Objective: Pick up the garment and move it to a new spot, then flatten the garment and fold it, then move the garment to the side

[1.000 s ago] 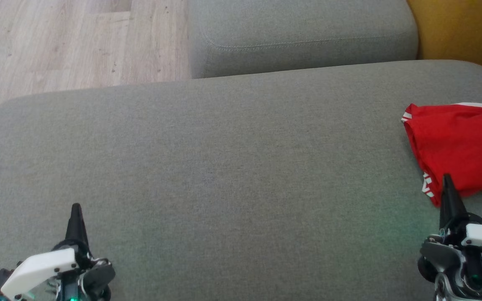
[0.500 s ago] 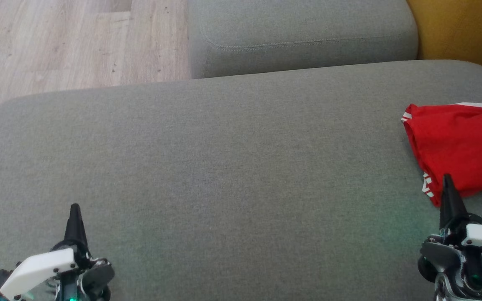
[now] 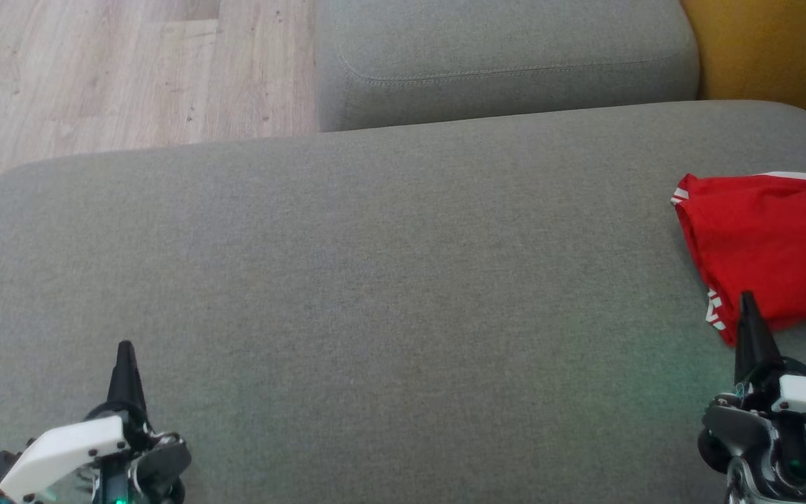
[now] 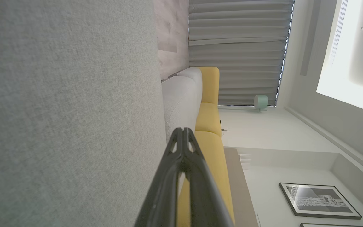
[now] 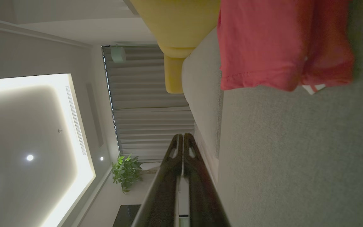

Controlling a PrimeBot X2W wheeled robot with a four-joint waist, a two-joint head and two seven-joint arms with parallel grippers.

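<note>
Nothing has shifted. Our left gripper [image 3: 125, 348] and right gripper [image 3: 747, 297] sit pinched together, empty. The garment [image 3: 774, 241] lies at the sofa's [image 3: 375, 266] right edge, seemingly folded, so we judge the task done.

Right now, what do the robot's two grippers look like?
The left gripper and right gripper match: long black fingers tapering to a point, a white shell over dark grey mechanics, and green lights glowing at the base.

Head overhead, wrists low along sofa [image 3: 403, 280]
</note>
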